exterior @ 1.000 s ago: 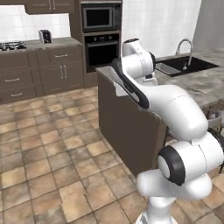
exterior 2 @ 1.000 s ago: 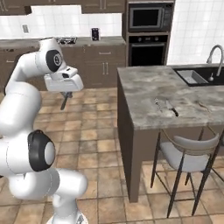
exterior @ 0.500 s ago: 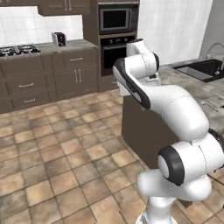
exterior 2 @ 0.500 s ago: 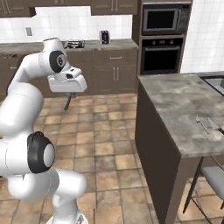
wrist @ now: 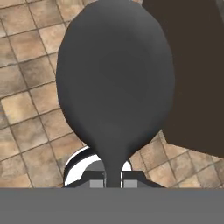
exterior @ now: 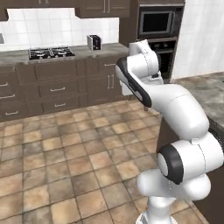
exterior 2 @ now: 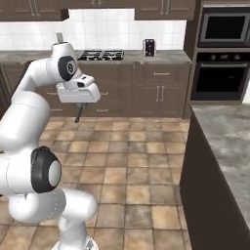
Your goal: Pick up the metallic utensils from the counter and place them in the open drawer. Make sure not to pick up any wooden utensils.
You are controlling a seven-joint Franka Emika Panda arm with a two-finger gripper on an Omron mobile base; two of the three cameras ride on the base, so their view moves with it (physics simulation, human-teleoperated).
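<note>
Spoon (wrist: 114, 83) in the pincer, carried over the tiled floor (exterior 2: 132, 161).

Dark grey and long-handled, it lies roughly level in the gripper (exterior 2: 79, 110) out over the tiles, bowl forward, with the counter (exterior 2: 229, 141) off to the right and the far cabinets (exterior 2: 161, 90) beyond. From the hand's own camera, the fingers (wrist: 95, 183) look closed tight on the thin handle, nearly together. To do this carry well, I'd keep the grip firm and the spoon level, swing slowly so it doesn't twist loose, and find the drawer before lowering anything.
</note>
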